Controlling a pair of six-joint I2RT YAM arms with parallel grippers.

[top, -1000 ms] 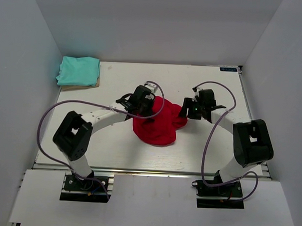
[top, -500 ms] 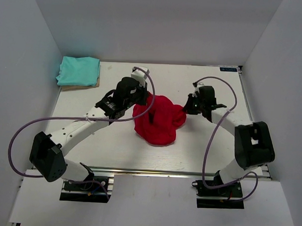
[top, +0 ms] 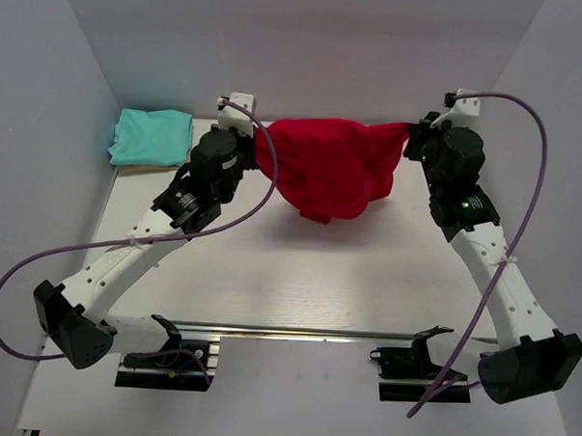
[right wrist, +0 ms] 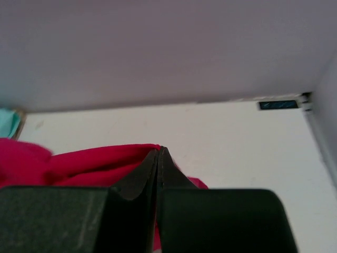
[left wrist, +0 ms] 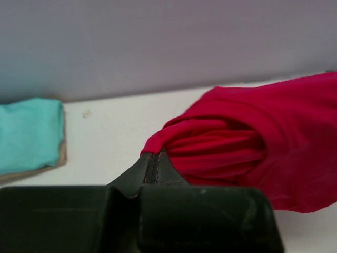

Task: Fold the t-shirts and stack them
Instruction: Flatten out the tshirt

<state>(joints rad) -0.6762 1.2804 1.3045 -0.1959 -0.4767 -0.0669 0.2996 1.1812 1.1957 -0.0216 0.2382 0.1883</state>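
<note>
The red t-shirt (top: 332,167) hangs in the air, stretched between both arms above the back of the table. My left gripper (top: 256,137) is shut on its left end, and the cloth bunches at the fingertips (left wrist: 152,154). My right gripper (top: 411,134) is shut on the right end of the red t-shirt (right wrist: 95,158), with the cloth pinched at the closed tips (right wrist: 159,150). The teal t-shirt (top: 152,137) lies folded in a rectangle at the back left corner, also visible at the left edge of the left wrist view (left wrist: 29,134).
White walls close in the table (top: 269,275) at the back and both sides. Purple cables loop out from both arms. A thin tan sheet (left wrist: 58,158) lies under the teal t-shirt. A small blue label (right wrist: 278,104) sits at the back right corner.
Both arms have lifted and spread apart toward the back, raising the red t-shirt off the table and stretching it between them. The right gripper shut on the cloth.
</note>
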